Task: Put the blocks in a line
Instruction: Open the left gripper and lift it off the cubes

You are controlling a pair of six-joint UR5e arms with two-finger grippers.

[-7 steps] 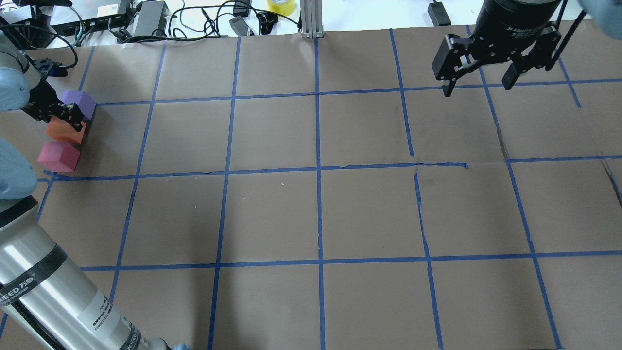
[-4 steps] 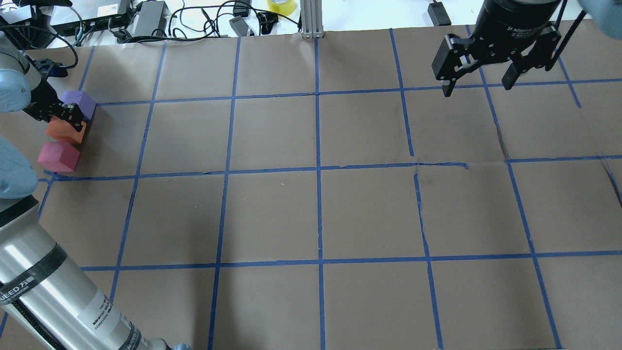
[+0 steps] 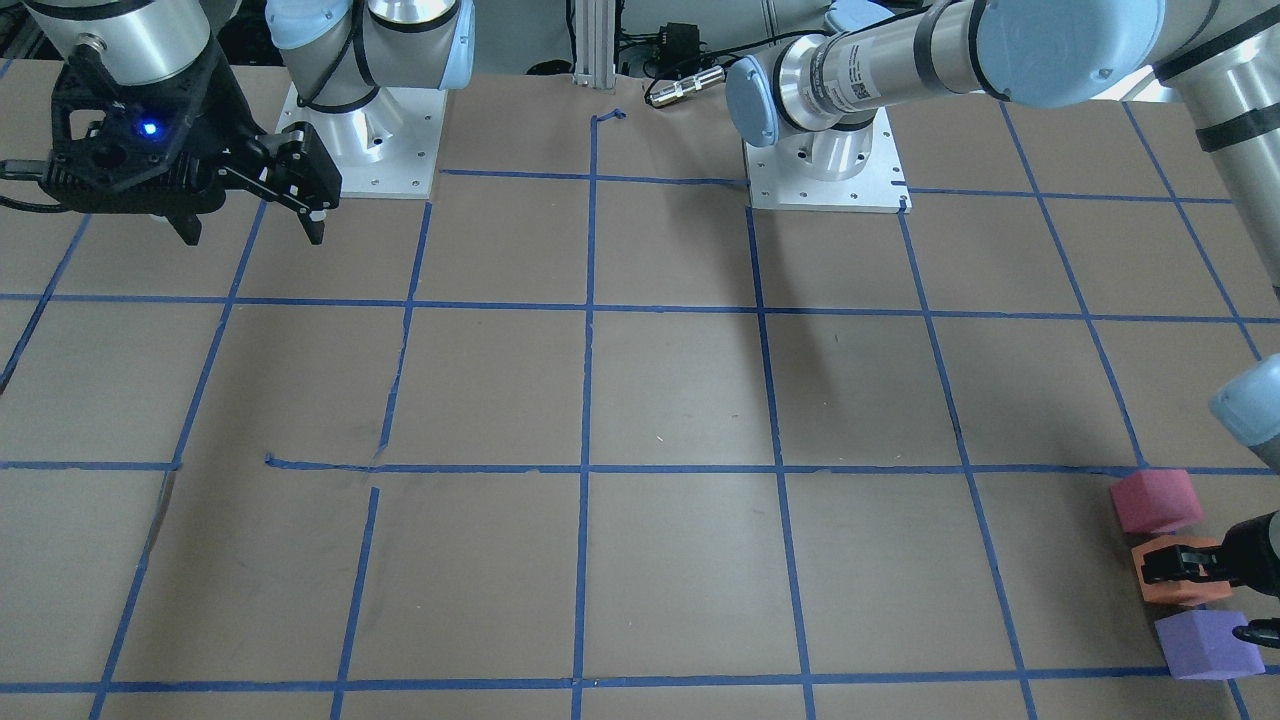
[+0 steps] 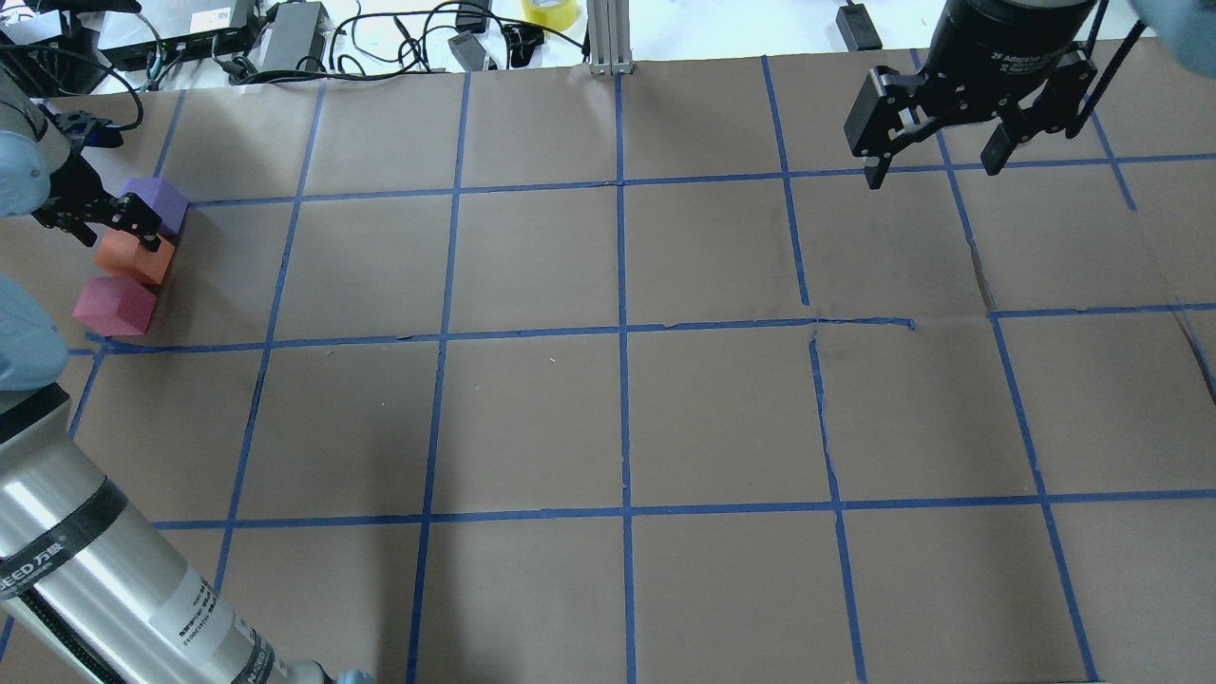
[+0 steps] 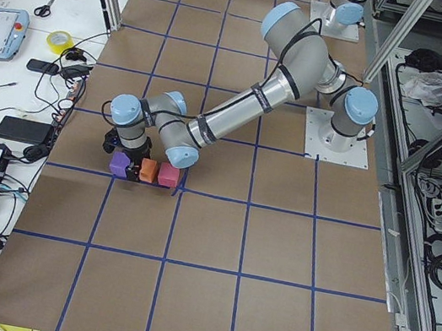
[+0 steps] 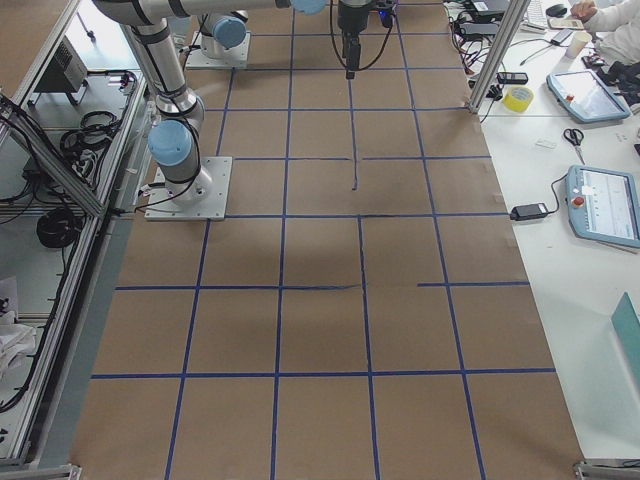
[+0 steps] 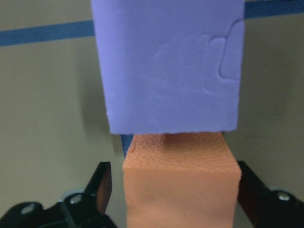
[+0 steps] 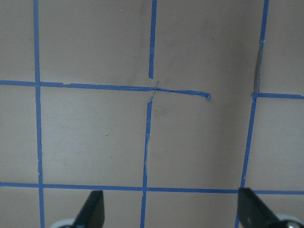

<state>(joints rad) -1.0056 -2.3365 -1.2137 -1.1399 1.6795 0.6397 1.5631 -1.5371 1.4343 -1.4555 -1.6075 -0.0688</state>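
Left gripper [image 7: 172, 192] straddles orange [image 4: 130, 258] — jaws part open, gap on one side, no grip. Purple [image 4: 163, 197], orange and pink [image 4: 114, 306] sit close in a row near table's left edge.

Judgement: lift straight up — no sideways drag on foam.

Right gripper [image 4: 933, 171] wide open, empty, well apart.

Brown paper [image 4: 532, 418], blue tape grid [image 4: 622, 285]. Cables [image 4: 380, 38] and tape roll [image 4: 549, 11] beyond.

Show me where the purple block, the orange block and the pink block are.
purple block [image 4: 163, 198], overhead exterior view, on its top face.
orange block [image 4: 123, 256], overhead exterior view, on its top face.
pink block [image 4: 112, 302], overhead exterior view, on its top face.
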